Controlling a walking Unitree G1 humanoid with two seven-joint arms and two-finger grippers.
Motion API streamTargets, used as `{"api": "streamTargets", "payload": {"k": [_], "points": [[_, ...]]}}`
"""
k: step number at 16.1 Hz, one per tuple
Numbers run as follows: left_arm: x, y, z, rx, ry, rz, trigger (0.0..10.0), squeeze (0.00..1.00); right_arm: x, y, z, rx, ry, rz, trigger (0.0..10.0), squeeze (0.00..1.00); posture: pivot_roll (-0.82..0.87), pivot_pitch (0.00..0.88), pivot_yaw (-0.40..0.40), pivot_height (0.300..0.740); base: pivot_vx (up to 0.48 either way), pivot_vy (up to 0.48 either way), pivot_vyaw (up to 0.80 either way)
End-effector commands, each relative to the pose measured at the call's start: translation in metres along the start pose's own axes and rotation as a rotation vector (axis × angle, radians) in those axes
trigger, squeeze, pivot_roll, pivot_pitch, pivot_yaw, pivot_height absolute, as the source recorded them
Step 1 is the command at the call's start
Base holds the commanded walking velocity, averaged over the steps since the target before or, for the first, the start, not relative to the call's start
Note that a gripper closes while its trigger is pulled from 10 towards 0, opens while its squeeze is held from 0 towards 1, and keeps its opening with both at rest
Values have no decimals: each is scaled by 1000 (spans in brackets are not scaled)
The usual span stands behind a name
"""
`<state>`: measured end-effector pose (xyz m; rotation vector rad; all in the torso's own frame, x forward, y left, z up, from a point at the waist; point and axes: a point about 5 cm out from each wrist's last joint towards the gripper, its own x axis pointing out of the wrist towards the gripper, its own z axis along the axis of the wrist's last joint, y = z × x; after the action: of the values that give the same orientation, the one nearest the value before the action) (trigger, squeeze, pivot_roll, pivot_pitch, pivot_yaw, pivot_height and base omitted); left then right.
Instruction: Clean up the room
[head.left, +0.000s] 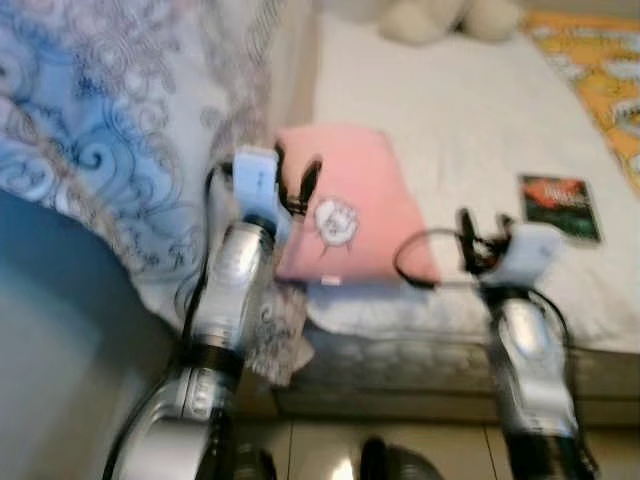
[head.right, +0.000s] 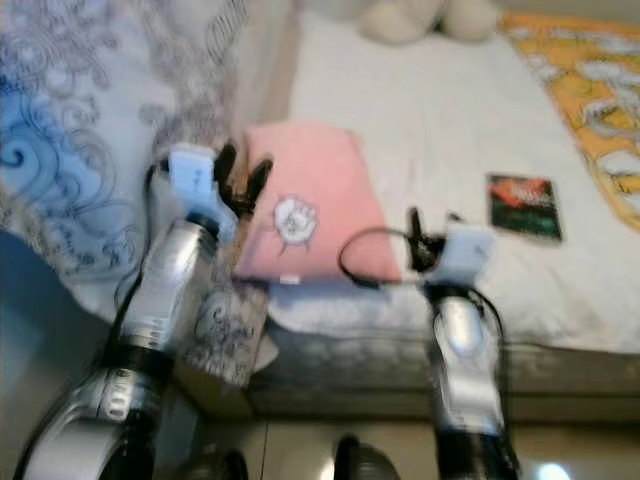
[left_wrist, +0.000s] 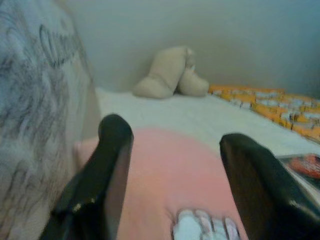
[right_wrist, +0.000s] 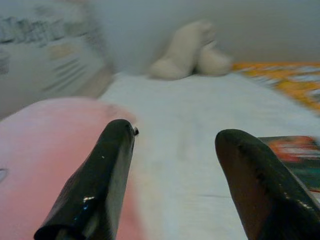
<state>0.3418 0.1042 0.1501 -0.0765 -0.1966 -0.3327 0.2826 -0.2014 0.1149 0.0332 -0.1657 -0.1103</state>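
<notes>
My head's two eyes look forward and down from near the soft pink square pillow (head.left: 345, 200) on the bed. Each of my wrist cameras looks low along its fingers toward the far cream plush toy (left_wrist: 167, 72); all views share that pillow.

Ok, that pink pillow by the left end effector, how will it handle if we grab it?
The pink pillow looks plump and soft, so it will probably sag and fold around the left end effector rather than stay flat. It is likely light for its size. Lying flat on the white bedsheet, it should slide, not roll.
</notes>
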Motion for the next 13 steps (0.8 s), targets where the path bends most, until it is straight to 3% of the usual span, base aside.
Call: {"api": "streamTargets", "payload": {"k": [1, 2, 4, 7, 8, 9, 11, 12, 13], "points": [[-12, 10, 7, 32, -24, 33, 10000, 1000, -7, -15, 9, -27, -51, -29, 10000, 1000, -96, 0, 15, 740, 0, 0, 0], [-27, 17, -3, 34, 20, 72, 10000, 1000, -20, -17, 2, -36, -22, 4, 10000, 1000, -79, 0, 8, 740, 0, 0, 0], [-43, 24, -17, 46, 77, 116, 10000, 1000, -32, -16, -11, 17, 54, -4, 10000, 1000, -76, 0, 5, 740, 0, 0, 0], [-51, 27, -19, 87, 105, 154, 10000, 1000, -23, -2, -19, 76, 126, 55, 10000, 1000, -71, 0, 9, 740, 0, 0, 0], [-52, 24, -14, 102, 109, 135, 10000, 918, -14, 1, -17, 84, 134, 75, 10000, 608, -73, 0, 14, 740, 0, 0, 0], [-51, 20, -10, 110, 95, 100, 10000, 325, -4, 3, -14, 88, 136, 79, 10000, 0, -78, 0, 23, 740, 304, -368, 0], [-44, 19, -11, 103, 92, 114, 10000, 278, 12, 8, -7, 98, 112, 97, 10000, 0, -83, 0, 26, 740, 306, -368, 0], [-36, 21, -8, 80, 86, 139, 10000, 0, 22, 12, -3, 101, 109, 107, 10000, 0, -86, 0, 28, 740, 307, -364, 0], [-32, 23, -6, 71, 84, 159, 10000, 0, 27, 16, -2, 108, 106, 109, 10000, 0, -92, 0, 28, 740, 307, -368, 0]]}}
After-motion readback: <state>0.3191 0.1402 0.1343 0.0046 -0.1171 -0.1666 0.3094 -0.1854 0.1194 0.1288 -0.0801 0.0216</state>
